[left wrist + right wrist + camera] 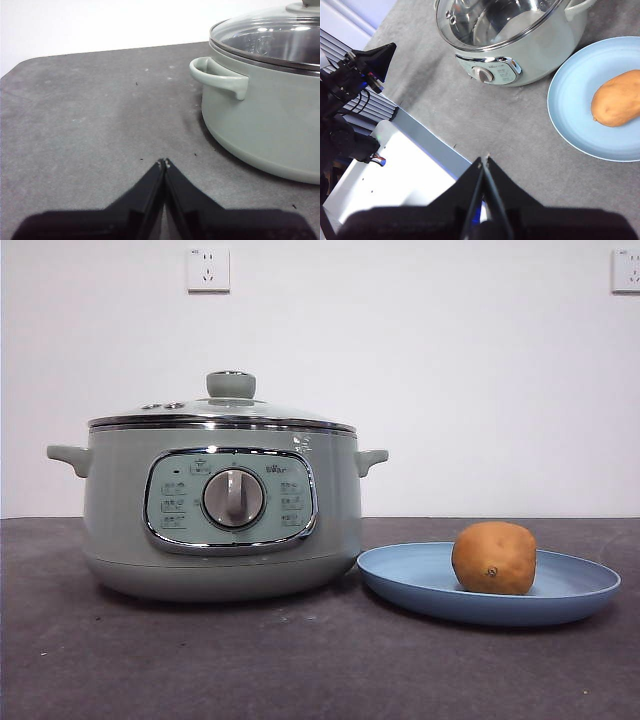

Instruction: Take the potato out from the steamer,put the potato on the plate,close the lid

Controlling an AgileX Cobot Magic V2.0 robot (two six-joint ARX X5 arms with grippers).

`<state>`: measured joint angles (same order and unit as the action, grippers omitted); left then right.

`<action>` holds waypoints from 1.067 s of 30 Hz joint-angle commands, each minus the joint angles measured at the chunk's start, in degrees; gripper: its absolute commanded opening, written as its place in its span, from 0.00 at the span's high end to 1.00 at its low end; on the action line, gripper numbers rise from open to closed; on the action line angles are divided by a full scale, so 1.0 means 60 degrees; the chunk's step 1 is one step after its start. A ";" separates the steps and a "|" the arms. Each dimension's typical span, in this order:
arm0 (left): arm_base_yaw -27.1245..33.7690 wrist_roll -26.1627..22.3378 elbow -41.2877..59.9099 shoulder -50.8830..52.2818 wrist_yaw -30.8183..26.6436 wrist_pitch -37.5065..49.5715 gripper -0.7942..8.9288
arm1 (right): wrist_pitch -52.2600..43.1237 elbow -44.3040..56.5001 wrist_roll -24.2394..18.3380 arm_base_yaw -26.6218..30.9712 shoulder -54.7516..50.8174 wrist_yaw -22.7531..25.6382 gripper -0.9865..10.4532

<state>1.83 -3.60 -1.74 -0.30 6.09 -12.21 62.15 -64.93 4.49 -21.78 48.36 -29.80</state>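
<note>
Potato (493,558) sitting on blue plate (400,575), beside steamer (215,510). Hard, round, a bit heavy; best held around the middle. Glass lid (225,412) shut on top; breakable, lifted by knob. Left gripper (164,162) and right gripper (484,159): jaws pressed together, holding nothing.

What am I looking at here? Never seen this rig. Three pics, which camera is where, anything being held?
It is a two-armed table robot. One picture looks level across the table; the other two come from cameras on each wrist. On the dark table stands a green steamer with its glass lid on, and beside it a blue plate carrying a potato. The left gripper sits low by the steamer's side handle; the right gripper hangs above the table's near edge. Both are shut and hold nothing.
</note>
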 commanded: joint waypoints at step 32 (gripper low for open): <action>0.0018 0.0102 0.0106 0.0018 -0.0007 -0.0109 0.92 | -0.6277 0.4207 -0.1902 0.2998 -0.4062 0.1020 0.91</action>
<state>1.83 -3.36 -1.74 -0.30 6.09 -12.21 27.20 -43.31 -6.52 -3.97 25.30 -23.81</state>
